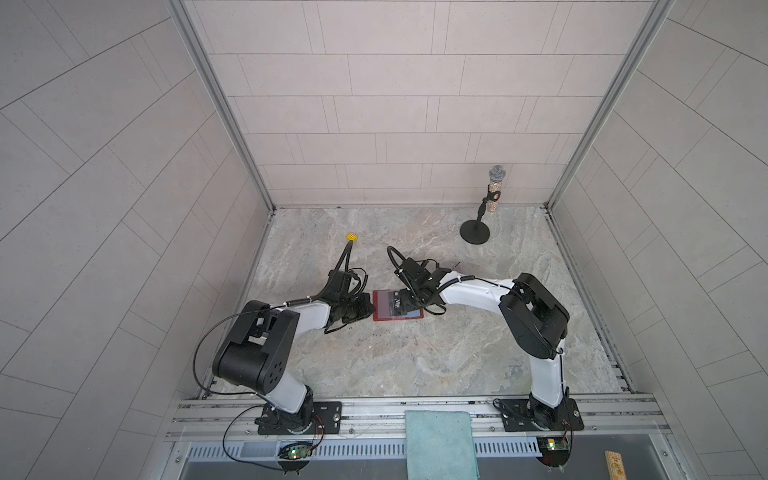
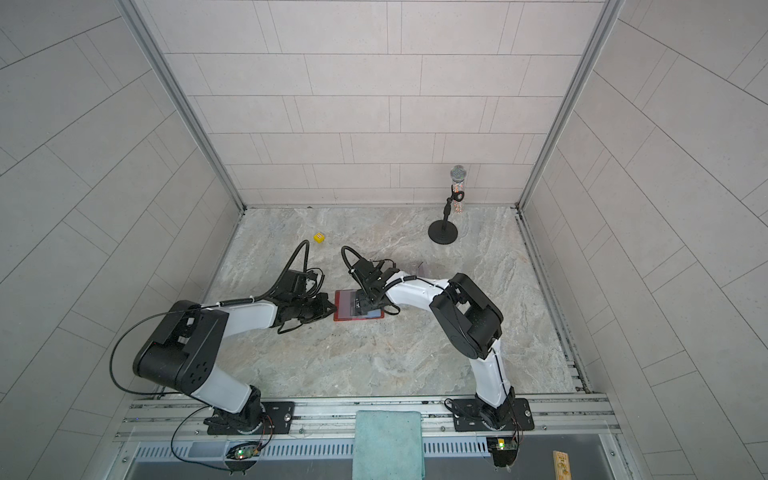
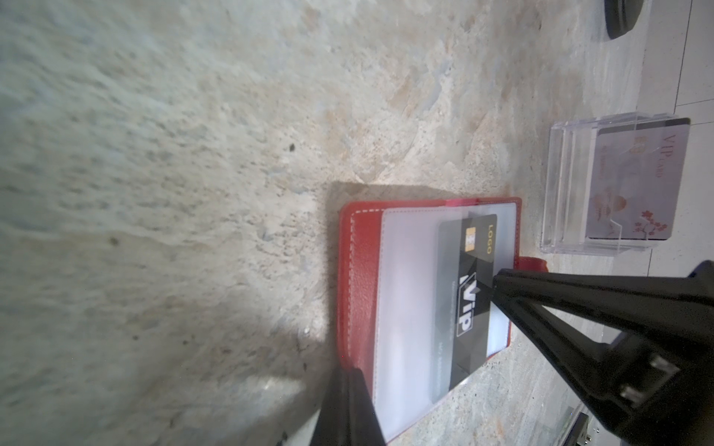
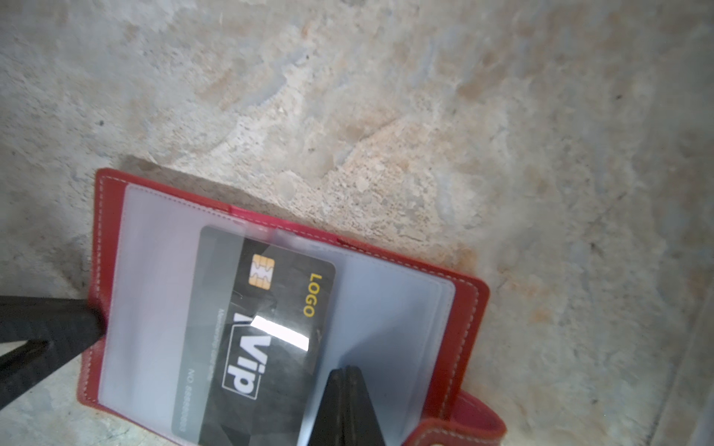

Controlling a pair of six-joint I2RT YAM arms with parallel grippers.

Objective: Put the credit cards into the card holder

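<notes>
Open red leather-look book-style card holder (image 1: 377,306) (image 2: 338,306) (image 3: 363,270) (image 4: 101,239) is laid flat mid-table on grey marble-pattern tabletop (image 1: 415,365), clear sleeves facing up.

Black plastic credit card with white "ViP" lettering (image 1: 395,305) (image 2: 359,305) (image 3: 467,293) (image 4: 270,367) is seen part-way in a sleeve: one long edge is dimmed under the frosted plastic, chip and "LOGO" side are left bare.

Right gripper (image 1: 402,298) (image 2: 365,300) (image 3: 496,285) (image 4: 347,386): jaws are closed together, tip is set on the card's bare side. Nothing is seen pinched between them.

Left gripper (image 1: 371,309) (image 2: 332,308) (image 3: 347,394) (image 4: 90,320): jaws are closed too, tip is pressed on the holder's red outer edge, opposite the snap tab.

Clear acrylic stand (image 3: 560,193) is seen in the left wrist view, near the holder but apart from it, with a pale "VIP CARD" card (image 3: 637,181) held upright inside.
</notes>
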